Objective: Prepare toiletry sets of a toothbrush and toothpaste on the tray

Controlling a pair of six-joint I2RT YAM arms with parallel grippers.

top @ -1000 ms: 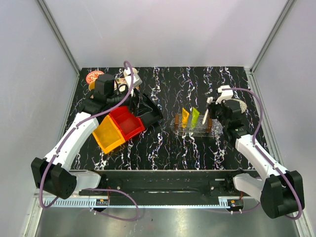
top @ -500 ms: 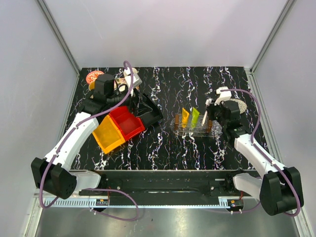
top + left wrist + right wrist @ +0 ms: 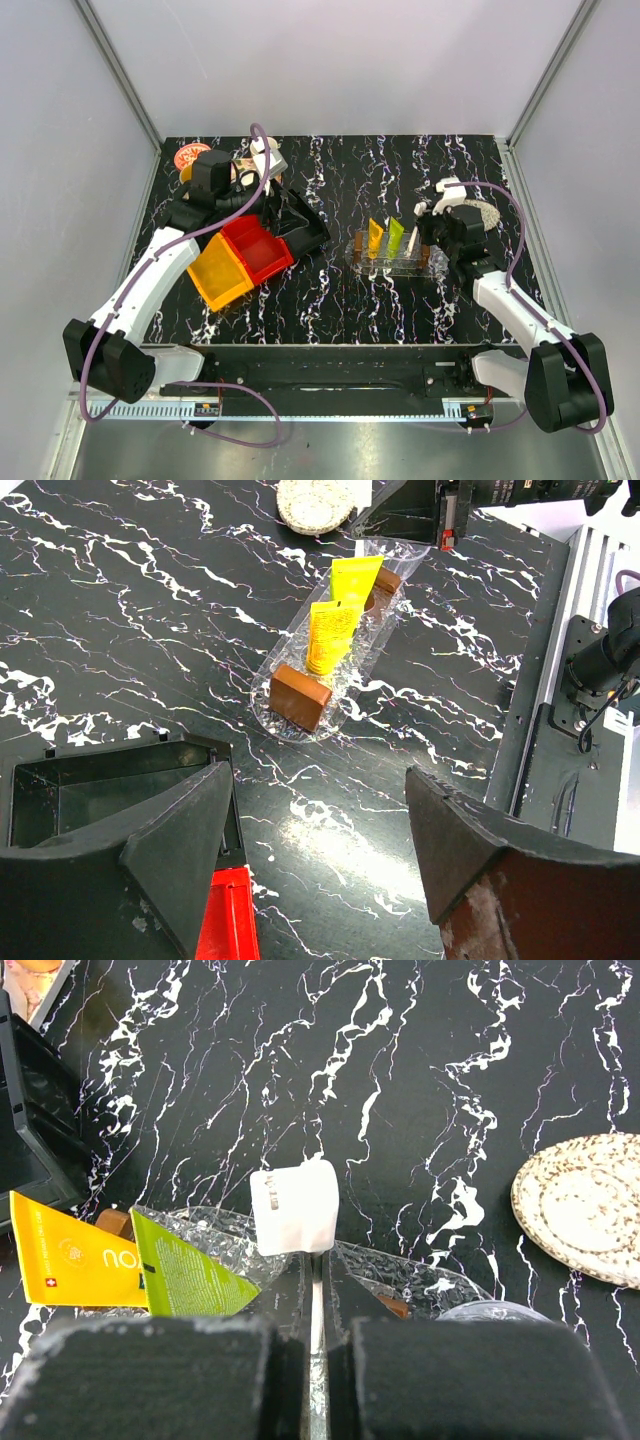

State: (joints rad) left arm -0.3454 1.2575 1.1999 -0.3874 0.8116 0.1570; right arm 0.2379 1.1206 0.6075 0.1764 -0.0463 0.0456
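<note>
Holding: the right hand (image 3: 313, 1295) is closed narrow on the shaft of the toothbrush (image 3: 293, 1208); the white head stands out past the fingertips.
Toothbrush place: it is held over the right end of the rack (image 3: 390, 258), just beside the green tube (image 3: 185, 1275). I cannot tell if it touches the rack already.
Tubes: the orange-yellow tube (image 3: 75, 1260) and the green tube stand side by side in the rack, close together.
Under them: the clear oval tray (image 3: 400, 1265) lies below the rack on the black marbled tabletop (image 3: 330, 180).
Other side: the left hand (image 3: 315, 815) is wide open and holds nothing. It hovers near the black bin (image 3: 100, 780), well apart from the tray.
Done, as I judge: both tubes are in their place at the tray.
Left, as I judge: the toothbrush must be set down next to the tubes and released. Two tubes may call for a second toothbrush, but no other one shows in any view.
Count, task things: one toothbrush, two tubes, one tray.
Count, other things: one rack; three bins, namely the black bin, the red bin (image 3: 258, 248) and the yellow bin (image 3: 222, 275); one speckled dish (image 3: 590, 1220) to the right of the tray.
</note>
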